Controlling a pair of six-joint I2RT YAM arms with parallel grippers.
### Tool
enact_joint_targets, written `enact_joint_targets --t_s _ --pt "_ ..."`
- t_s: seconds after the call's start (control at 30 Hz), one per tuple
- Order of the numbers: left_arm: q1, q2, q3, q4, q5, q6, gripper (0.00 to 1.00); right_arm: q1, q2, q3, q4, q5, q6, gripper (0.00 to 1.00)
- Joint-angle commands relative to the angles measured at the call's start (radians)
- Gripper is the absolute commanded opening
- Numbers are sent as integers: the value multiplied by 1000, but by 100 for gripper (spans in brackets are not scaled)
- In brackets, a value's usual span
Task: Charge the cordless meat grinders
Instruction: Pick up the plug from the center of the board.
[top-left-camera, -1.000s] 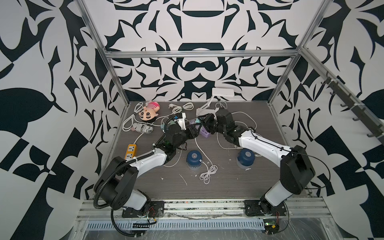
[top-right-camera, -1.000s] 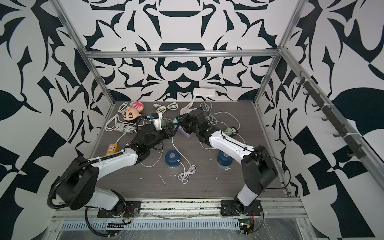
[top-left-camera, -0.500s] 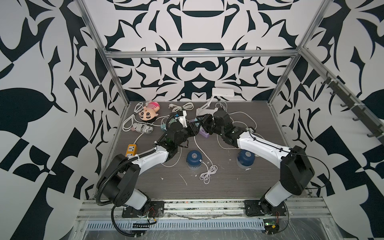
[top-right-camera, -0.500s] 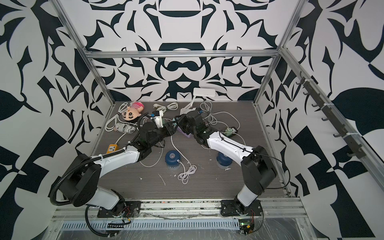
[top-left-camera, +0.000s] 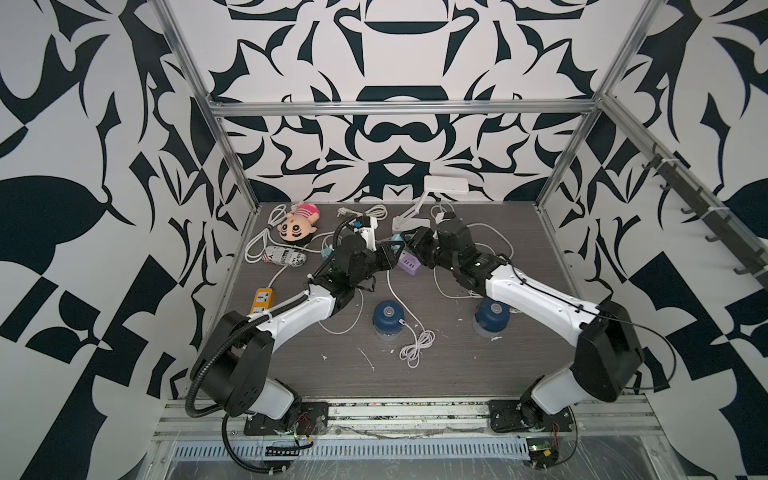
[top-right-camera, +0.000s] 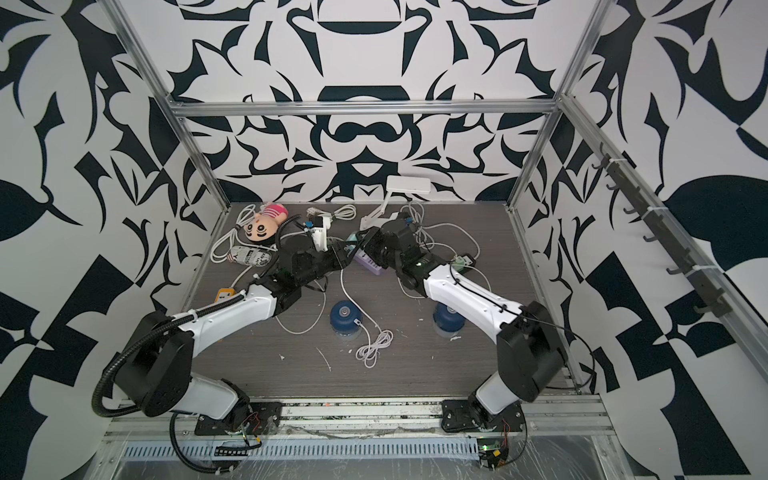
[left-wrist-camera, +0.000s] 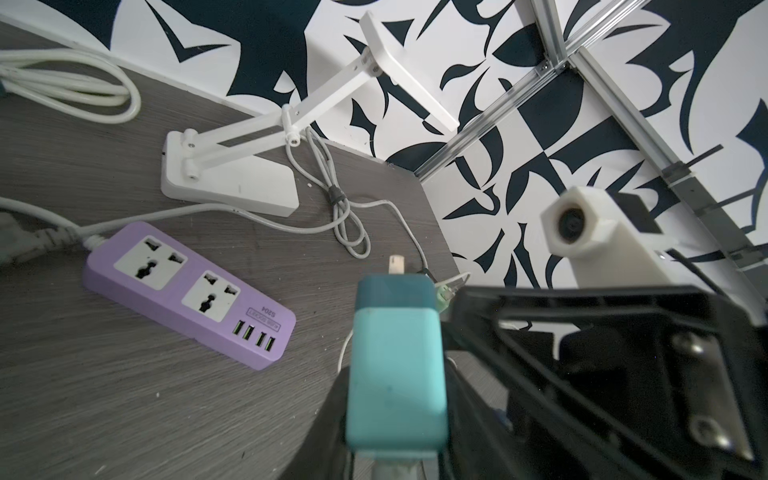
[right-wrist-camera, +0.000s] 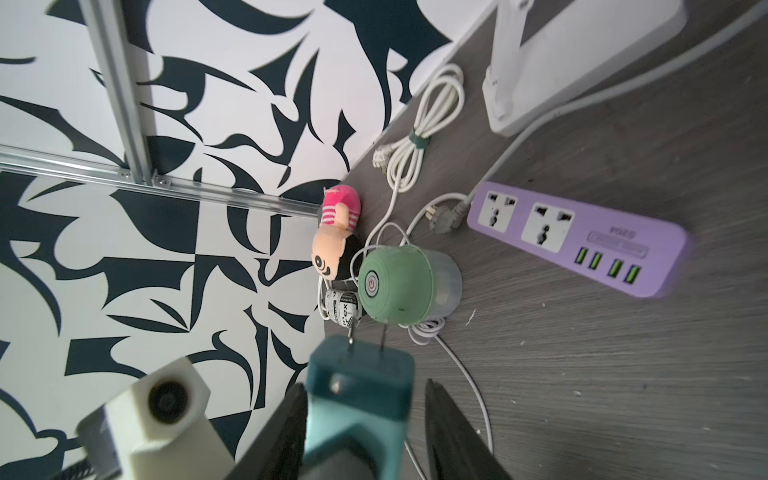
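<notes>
Navy grinder (top-left-camera: 388, 320) stands mid-table, bare tabletop (top-left-camera: 457, 374) toward front edge.

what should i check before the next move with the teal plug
1. Grip of left claw on teal plug: ok, closed on both sides.
2. Clearance of right claw from plug: cannot tell; open, but the gap shows on one side only.
3. Exposed pins: ok.
4. Free sockets on purple power strip: ok, both empty.
5. Seating of cable in green grinder: cannot tell.
</notes>
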Motion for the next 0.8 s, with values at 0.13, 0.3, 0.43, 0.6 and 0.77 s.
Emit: enact_joint_targets --t_s 0.13,0.3,0.43,0.6,0.77 --pt "72 -25 312 -640 65 114 0 -65 -99 139 -405 54 -518 48" --pt "108 35 429 -788 144 10 0 -64 -107 121 -472 64 -635 48" --pt "124 85 469 -814 198 -70 0 -65 -83 119 -516 73 -664 48" --pt "125 124 491 -809 204 -160 0 -65 -48 96 -523 71 -672 47" --pt "124 199 587 -961 77 -323 0 -64 -32 65 -505 72 -667 46"
